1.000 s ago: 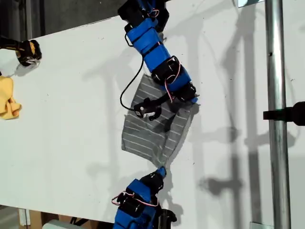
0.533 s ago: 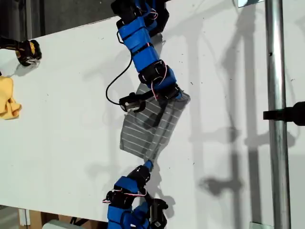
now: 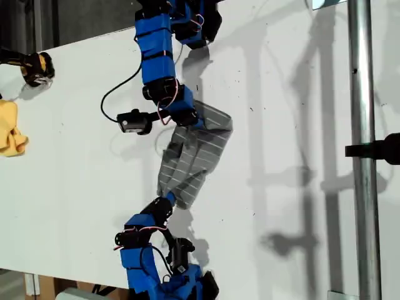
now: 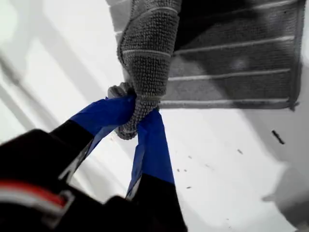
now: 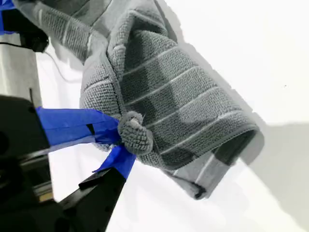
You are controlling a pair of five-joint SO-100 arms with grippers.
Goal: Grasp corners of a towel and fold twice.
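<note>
Both hands pinch towel corners above the counter.
Counter (image 3: pixel 300 125) carries the towel (image 3: pixel 194 156), half lifted; my first hand (image 4: pixel 137 113) and second hand (image 5: pixel 118 140) each clamp a corner, and uneven pulling could slip one free.

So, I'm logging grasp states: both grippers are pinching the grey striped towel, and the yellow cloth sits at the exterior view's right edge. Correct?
Not quite. The yellow cloth lies at the exterior view's left edge, not its right. The rest holds: my first gripper and my second gripper each pinch a bunched bit of the towel, as both wrist views show.
</note>
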